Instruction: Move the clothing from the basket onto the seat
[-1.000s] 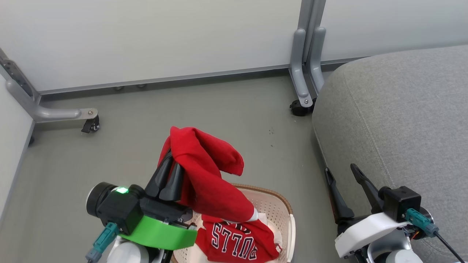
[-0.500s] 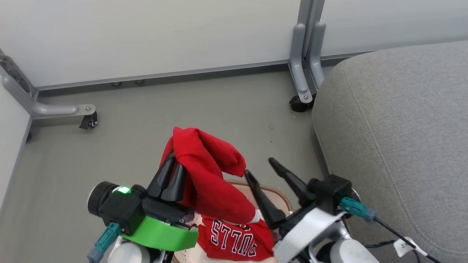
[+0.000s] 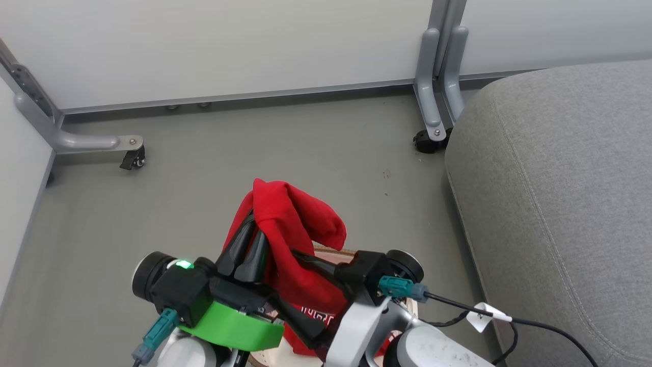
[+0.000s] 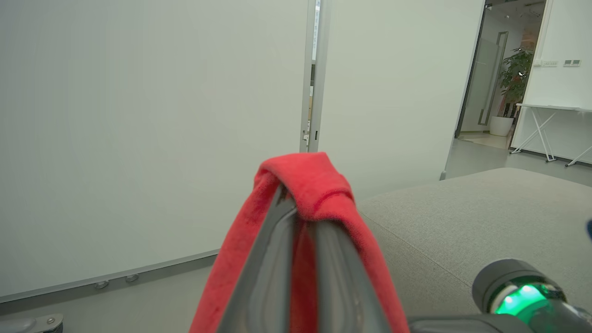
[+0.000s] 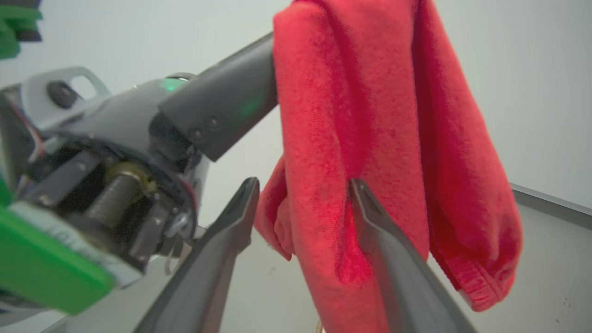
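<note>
Moved: right tool (image 3: 288, 278) has swung from 4 o'clock beside the seat (image 3: 560, 178) across to 6 o'clock of the head view, up against the hanging cloth. The left tool (image 3: 253, 229) keeps its grip as before.
Left tool: closed tight on a fold of the red clothing (image 3: 300, 224). Its fingers point toward 12 o'clock and the cloth drapes over their tips.
Right tool: jaws wide apart, pointing toward 9 o'clock. In its wrist view the hanging red cloth lies between the two fingers, not pinched.
Red clothing: lifted, hanging from the left tool above the basket (image 3: 333, 251).
Lettered garment (image 3: 316, 322): red with white letters, lying in the basket under the hanging piece.
Basket: at 6 o'clock, mostly hidden by the arms, with a strip of brown rim showing.
Seat: grey cushion at 3 o'clock, apart from the basket.
Floor (image 3: 254, 142): grey, with partition feet (image 3: 91, 141) at 10 and 1 o'clock.
</note>
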### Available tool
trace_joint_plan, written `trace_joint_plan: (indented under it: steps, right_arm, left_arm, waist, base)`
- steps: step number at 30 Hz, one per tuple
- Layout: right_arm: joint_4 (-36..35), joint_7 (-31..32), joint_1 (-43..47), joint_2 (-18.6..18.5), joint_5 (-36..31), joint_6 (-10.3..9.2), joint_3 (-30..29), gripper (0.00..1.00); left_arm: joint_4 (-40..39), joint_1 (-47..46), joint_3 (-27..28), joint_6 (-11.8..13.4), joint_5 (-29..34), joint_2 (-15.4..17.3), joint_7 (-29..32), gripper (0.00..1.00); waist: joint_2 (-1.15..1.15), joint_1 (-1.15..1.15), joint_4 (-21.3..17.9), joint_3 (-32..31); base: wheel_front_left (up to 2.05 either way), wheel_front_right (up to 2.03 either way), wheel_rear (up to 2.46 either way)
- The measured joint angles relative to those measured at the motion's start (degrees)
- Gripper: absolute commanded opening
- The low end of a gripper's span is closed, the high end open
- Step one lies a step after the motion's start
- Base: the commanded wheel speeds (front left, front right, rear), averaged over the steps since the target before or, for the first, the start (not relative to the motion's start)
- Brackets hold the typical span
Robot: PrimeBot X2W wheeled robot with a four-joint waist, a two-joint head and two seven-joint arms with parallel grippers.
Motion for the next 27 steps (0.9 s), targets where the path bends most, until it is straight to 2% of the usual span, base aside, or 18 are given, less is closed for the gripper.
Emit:
trace_joint_plan:
  steps: [1,2,13,27]
  right_arm:
    - [0.8,0.0,-0.5,0.0,0.3,0.00,0.4,0.40]
    - [1.8,0.3,-1.0,0.0,0.4,0.00,0.8,0.00]
    - [5.9,-1.1,-3.4,0.5,1.7,0.00,1.4,0.00]
    - [7.0,-2.1,-4.1,0.7,1.9,0.00,0.2,0.00]
  left_arm:
    - [0.1,0.0,0.0,0.0,-0.1,0.0,0.0,0.00]
    - [0.1,-0.1,-0.1,0.0,-0.1,0.0,0.0,0.00]
    - [0.1,-0.2,-0.3,0.2,-0.5,0.2,0.0,0.00]
    - [0.4,-0.8,-0.8,0.5,-1.0,0.3,-0.2,0.00]
  waist:
    - [0.00,0.00,0.1,0.0]
    - [0.00,0.00,0.1,0.0]
    - [0.00,0.00,-0.1,0.5]
    - [0.00,0.00,0.0,1.2]
  base:
    - [0.00,0.00,0.00]
    - [0.00,0.00,0.00]
    - [0.00,0.00,0.00]
    - [0.00,0.00,0.00]
